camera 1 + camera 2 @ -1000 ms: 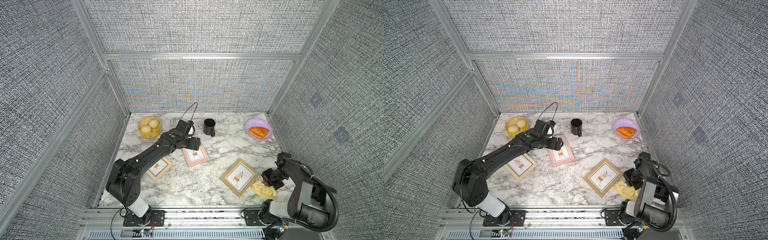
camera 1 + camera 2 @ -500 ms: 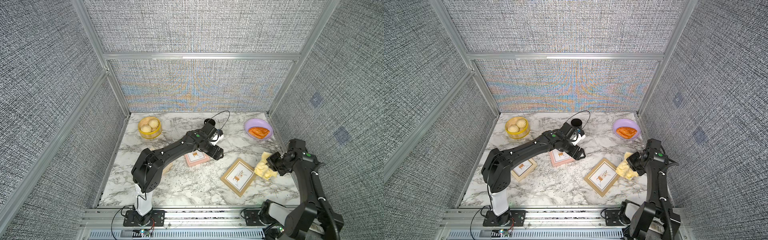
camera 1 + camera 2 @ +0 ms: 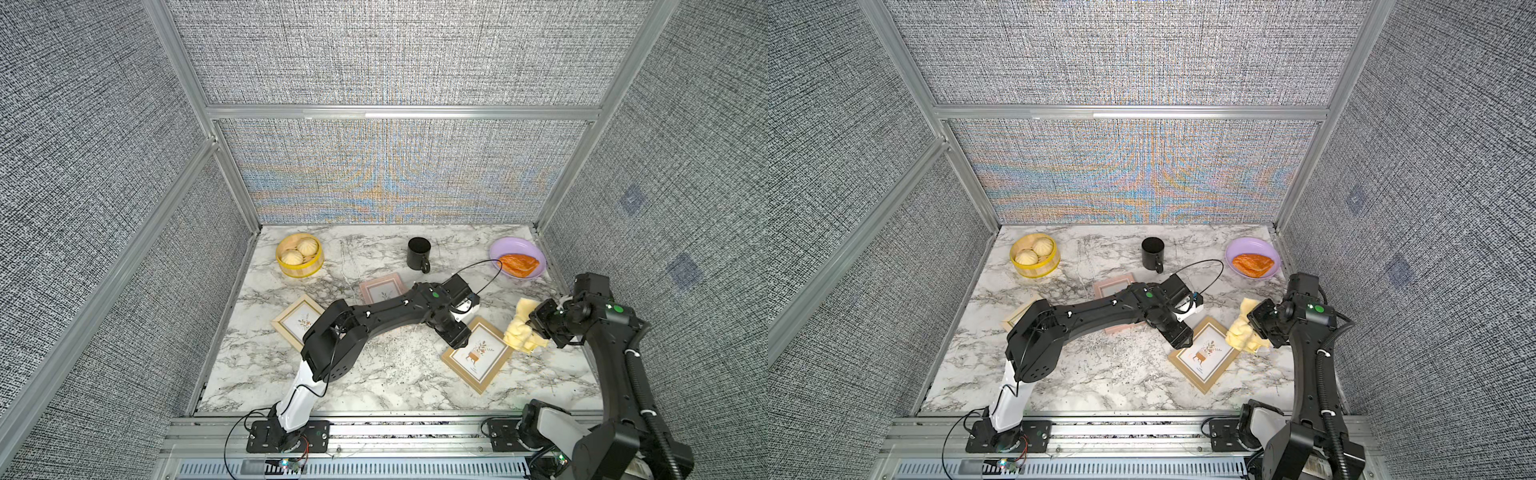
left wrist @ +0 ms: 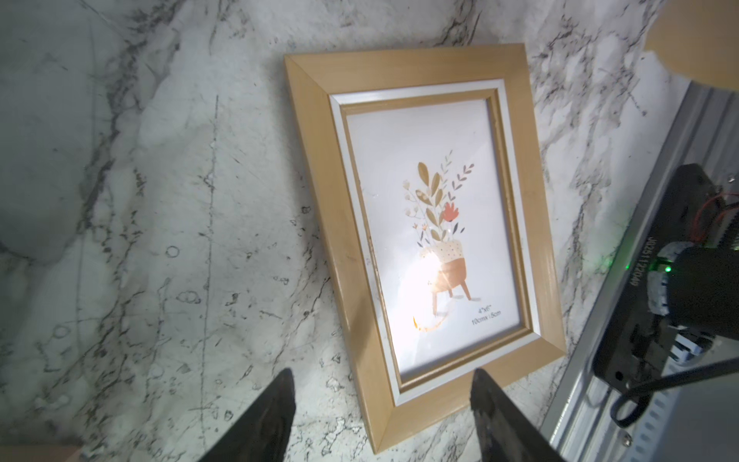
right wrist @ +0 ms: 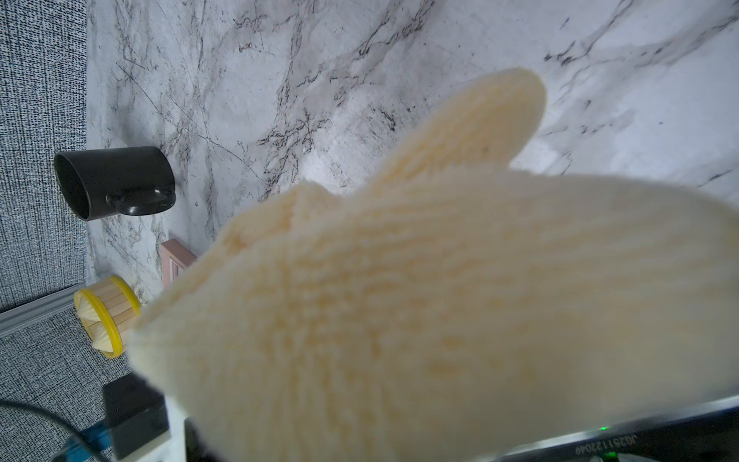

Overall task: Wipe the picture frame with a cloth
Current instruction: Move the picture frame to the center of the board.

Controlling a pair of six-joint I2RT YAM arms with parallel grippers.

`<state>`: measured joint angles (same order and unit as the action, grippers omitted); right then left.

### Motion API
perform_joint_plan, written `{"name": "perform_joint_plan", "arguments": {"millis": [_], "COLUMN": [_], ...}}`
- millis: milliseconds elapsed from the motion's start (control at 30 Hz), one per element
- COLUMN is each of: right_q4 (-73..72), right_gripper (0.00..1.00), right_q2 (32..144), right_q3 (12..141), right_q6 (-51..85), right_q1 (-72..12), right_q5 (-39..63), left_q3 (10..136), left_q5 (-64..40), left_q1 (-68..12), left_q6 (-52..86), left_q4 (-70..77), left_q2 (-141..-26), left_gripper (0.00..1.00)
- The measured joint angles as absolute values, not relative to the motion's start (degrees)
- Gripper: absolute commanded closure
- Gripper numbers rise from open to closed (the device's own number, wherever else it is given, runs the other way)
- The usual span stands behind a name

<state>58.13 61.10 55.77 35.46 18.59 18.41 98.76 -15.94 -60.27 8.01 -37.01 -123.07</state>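
Writing: picture frame [image 4: 428, 224], 4"x6", 10cm x 15cm
Left gripper [image 4: 382, 374]: wide, over frame corner
Right gripper [image 3: 534, 328]: holding cloth [image 3: 517, 332] near the right edge of the surface [image 3: 374, 374]

Both top views are looking down from high above, behind the two arm bases, far enough that both arms and the whole marble table [image 3: 374, 374] are fitting in; they are sharing almost the same scene. The left wrist camera is looking forward along the left gripper [image 4: 382, 374], very near the picture frame [image 4: 404, 70] lying just ahead of its fingertips. The right wrist camera is sitting close behind the cloth [image 5: 400, 300], which is filling most of its view; the black mug [image 5: 116, 176] beyond it is also showing in both top views.
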Motion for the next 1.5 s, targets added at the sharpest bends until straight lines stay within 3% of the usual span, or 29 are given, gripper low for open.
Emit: {"name": "perform_joint_plan", "arguments": {"millis": [167, 333, 533, 667, 900, 1233, 1500], "right_q4": [59.1, 59.7, 59.8, 59.8, 59.5, 56.0, 52.0], "right_gripper": [1.0, 1.0, 1.0, 1.0, 1.0, 1.0, 1.0], "right_q2": [59.5, 58.6, 57.9, 57.6, 57.9, 60.4, 66.2], "right_q3": [55.3, 55.3, 55.0, 54.8, 54.3, 53.1, 53.0], "right_q6": [35.1, 34.6, 34.3, 34.1, 33.7, 35.6, 38.6], "right_q1": [18.3, 18.3, 18.2, 18.2, 17.0, 4.0, -6.5], "right_q5": [18.4, 18.7, 18.9, 19.4, 20.7, 20.9, 19.4], "left_q3": [99.7, 100.5, 101.2, 101.4, 98.4, 83.3, 76.2], "left_q5": [-11.8, -10.2, -8.9, -7.9, -5.7, -1.8, 1.4], "left_q1": [-61.8, -62.6, -63.7, -63.9, -64.0, -63.9, -63.6], "left_q6": [8.6, 9.3, 10.0, 11.1, 13.5, 21.1, 30.1], "left_q4": [-37.6, -37.9, -37.8, -38.7, -37.6, -35.2, -35.3], "left_q2": [-125.3, -127.0, -128.5, -129.6, -128.0, -118.3, -113.4], "left_gripper": [0.44, 0.46, 0.61, 0.64, 0.84, 0.99, 1.0]}}
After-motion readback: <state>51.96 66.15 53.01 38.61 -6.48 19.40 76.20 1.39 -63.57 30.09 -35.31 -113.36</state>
